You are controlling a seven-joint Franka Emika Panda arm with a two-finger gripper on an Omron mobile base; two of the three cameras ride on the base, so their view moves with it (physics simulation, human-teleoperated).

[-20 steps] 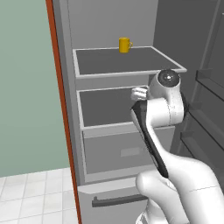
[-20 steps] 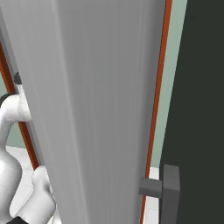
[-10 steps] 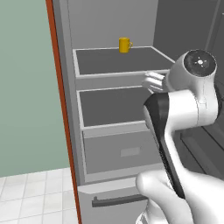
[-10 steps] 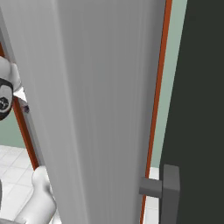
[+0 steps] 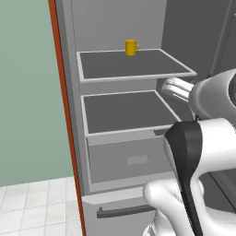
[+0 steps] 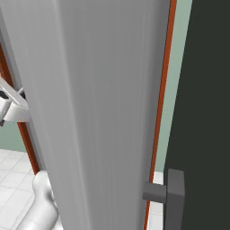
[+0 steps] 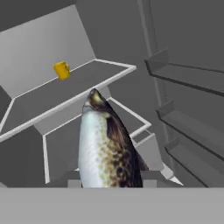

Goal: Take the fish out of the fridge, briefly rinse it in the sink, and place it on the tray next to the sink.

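Fish [image 7: 107,144]: located in the end effector, whose jaws are pinched on its lower body, in front of the open fridge [image 5: 138,152]. In the hand view the fish rises between the finger tips, clear of both shelves. Its long axis runs along the end effector's line of sight, with the darker, narrow end pointing away toward the fridge interior; head or tail at that end cannot be determined. The yellow mug [image 5: 131,47] stands at the far edge of the upper shelf [image 5: 133,64]. Progress, as judged: removal from the fridge is nearly complete. Rinsing in the sink and placement on the tray remain.
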